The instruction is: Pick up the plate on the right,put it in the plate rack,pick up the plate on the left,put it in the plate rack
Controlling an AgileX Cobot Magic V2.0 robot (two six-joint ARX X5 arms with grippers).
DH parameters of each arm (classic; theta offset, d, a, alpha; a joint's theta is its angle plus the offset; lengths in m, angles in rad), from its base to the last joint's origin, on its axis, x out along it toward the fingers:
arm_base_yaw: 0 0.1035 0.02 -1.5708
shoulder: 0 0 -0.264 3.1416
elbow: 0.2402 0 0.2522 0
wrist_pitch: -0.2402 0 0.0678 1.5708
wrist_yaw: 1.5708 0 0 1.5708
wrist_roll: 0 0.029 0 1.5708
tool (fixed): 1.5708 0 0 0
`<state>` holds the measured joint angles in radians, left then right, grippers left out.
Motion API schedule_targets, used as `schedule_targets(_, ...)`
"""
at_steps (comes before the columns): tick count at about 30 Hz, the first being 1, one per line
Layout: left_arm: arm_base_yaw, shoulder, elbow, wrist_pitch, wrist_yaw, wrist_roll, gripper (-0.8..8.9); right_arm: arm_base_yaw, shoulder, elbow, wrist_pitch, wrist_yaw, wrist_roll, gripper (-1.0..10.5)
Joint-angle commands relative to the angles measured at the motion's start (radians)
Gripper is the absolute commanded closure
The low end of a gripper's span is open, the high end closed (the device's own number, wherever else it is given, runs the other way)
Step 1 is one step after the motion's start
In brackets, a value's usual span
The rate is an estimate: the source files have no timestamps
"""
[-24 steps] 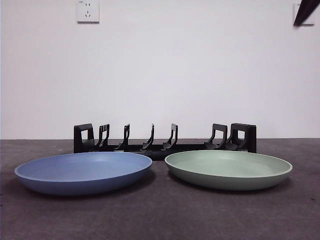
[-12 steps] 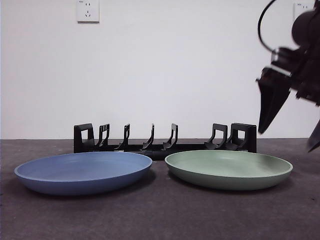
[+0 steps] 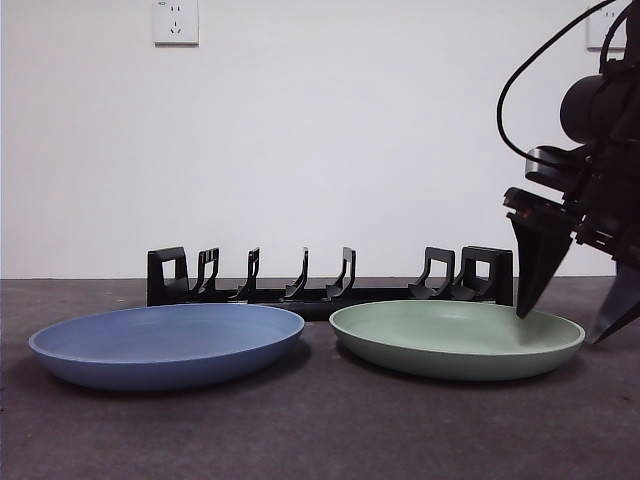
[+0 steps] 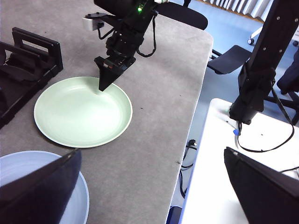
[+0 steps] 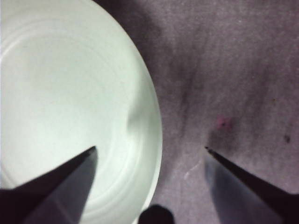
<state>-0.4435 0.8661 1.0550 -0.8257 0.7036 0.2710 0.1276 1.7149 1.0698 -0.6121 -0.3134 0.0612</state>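
A green plate (image 3: 457, 338) lies on the right of the dark table and a blue plate (image 3: 167, 343) on the left. Behind both stands the long black plate rack (image 3: 330, 283), with nothing in it. My right gripper (image 3: 567, 325) is open and low at the green plate's right rim. In the right wrist view the gripper (image 5: 149, 149) straddles that rim of the green plate (image 5: 60, 93), one jaw over the plate's inside and the other over bare table. My left gripper (image 4: 149, 163) is open and high above the table, off to the side of the blue plate (image 4: 18, 161).
A wall socket (image 3: 176, 22) sits high on the white wall behind. In the left wrist view the table's edge (image 4: 189, 121) runs close to the green plate (image 4: 79, 116). Beyond it are a white table (image 4: 243, 140) and chairs.
The right arm came down from the top right corner to the green plate's right rim. Plates and rack have not moved.
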Motion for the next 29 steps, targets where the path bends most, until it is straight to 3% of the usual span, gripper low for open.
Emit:
schedule_targets(1,-0.013,0.01,0.0,0.004,-0.008,0.031,1.84,0.006,0.022,-0.001,0.008,0.003,0.014,7.3)
schedule_targets(12,-0.074,0.061,0.0,0.003,-0.08,0.056,1.84,0.011,0.041,-0.001,0.017,0.023,0.017,9.6)
schedule_targets(20,-0.141,0.089,0.0,0.003,-0.159,0.12,1.84,0.009,0.045,0.0,0.026,0.033,0.018,9.6)
schedule_targets(26,-0.218,0.106,0.0,0.004,-0.282,0.229,1.84,0.005,0.006,0.077,-0.108,0.029,-0.021,9.6)
schedule_targets(29,-0.265,0.117,0.0,0.006,-0.347,0.289,1.84,0.002,-0.035,0.156,-0.193,-0.018,-0.027,9.6)
